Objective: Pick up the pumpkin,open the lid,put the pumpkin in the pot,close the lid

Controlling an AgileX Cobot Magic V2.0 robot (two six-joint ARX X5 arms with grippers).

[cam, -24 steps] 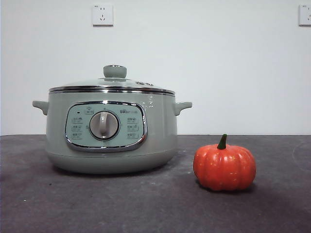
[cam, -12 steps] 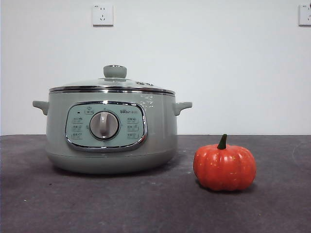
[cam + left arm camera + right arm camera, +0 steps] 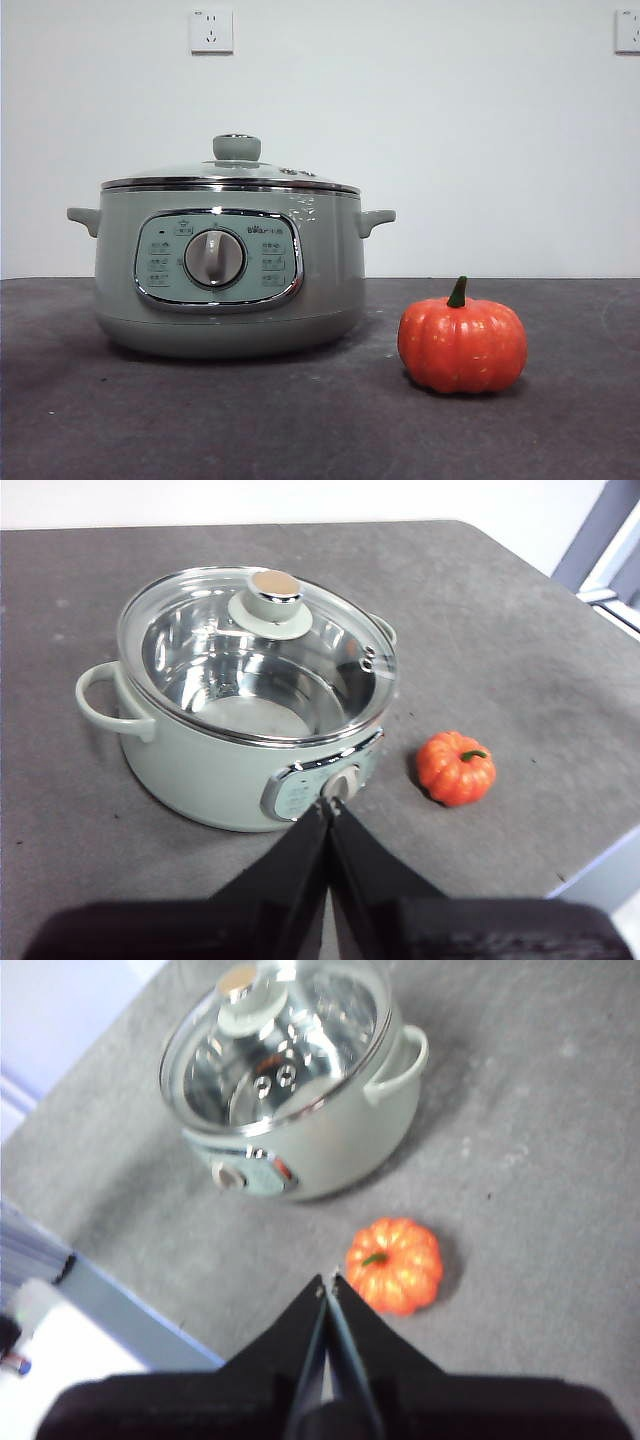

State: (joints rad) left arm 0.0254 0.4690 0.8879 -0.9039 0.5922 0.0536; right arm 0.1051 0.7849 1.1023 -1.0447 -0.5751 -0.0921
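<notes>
In the front view, the pumpkin [image 3: 462, 347] is sitting on the dark counter [image 3: 300, 420] just beside the pot [image 3: 228, 270], whose lid [image 3: 232, 172] is resting closed on top. No arm is showing here.

In the left wrist view, the left tool [image 3: 328, 810] is hanging with its jaws pressed together, holding nothing, above the pot's panel, the pumpkin lying off to one side.

In the right wrist view, the right tool [image 3: 328, 1282] is hovering empty, jaws together, near the pumpkin [image 3: 395, 1264].
</notes>
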